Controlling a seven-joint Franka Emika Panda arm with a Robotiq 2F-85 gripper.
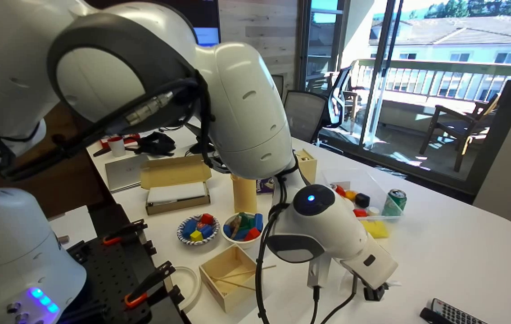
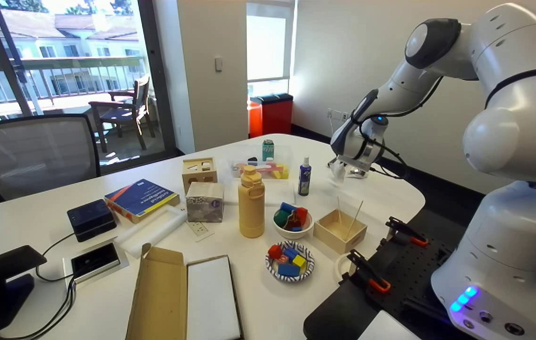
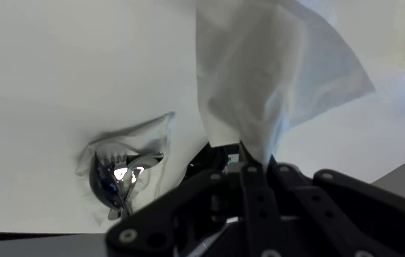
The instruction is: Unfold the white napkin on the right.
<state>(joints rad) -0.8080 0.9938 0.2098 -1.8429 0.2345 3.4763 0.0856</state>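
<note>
Flaring in soft creases, the white napkin hangs pinched by the gripper.

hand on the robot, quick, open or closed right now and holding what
Hand: closed, holding the white napkin by one end.

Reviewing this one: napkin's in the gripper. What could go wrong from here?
The black two-fingered gripper pinches the plain white napkin by one bunched end, so it might come down crumpled instead of unfolded. The shiny metal cutlery lies close in the wrist view; the napkin could snag it. The upright blue bottle with a white top stands nearby in an exterior view, and a wide sweep may tip it.
</note>
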